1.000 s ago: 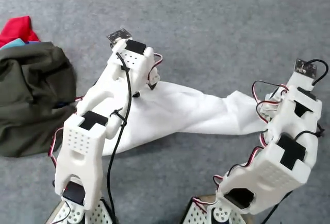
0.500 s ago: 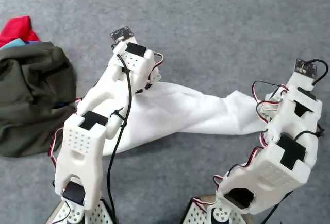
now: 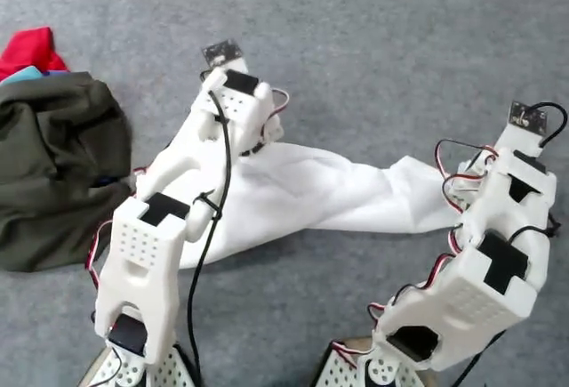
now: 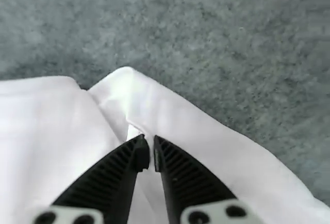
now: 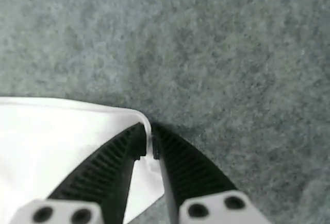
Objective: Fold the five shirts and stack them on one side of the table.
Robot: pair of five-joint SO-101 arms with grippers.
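Our left tool [image 4: 147, 153] is closed to a sliver, its black ribbed jaws pinching a raised fold of the white shirt [image 3: 311, 193] close to one corner of the cloth. Our right tool [image 5: 148, 147] is drawn just as narrow, clamped on the thin edge at the other end of the same shirt, where a rounded corner of fabric meets the grey, felt-like top of the desk [image 3: 373, 58].

From the high view we see the white shirt lying across the middle of the desk as a long band between our two arms. It is broad and loosely creased toward the left arm and narrows toward the right arm, and it is not folded.

At the left side of the desk sits a crumpled pile of shirts [image 3: 62, 138]. An olive-green shirt [image 3: 53, 173] makes up most of it. A red shirt [image 3: 31, 47] and a sliver of light blue cloth [image 3: 22, 76] show at its far edge. The pile lies apart from the white shirt, and in that view the left arm's white links cross between them.
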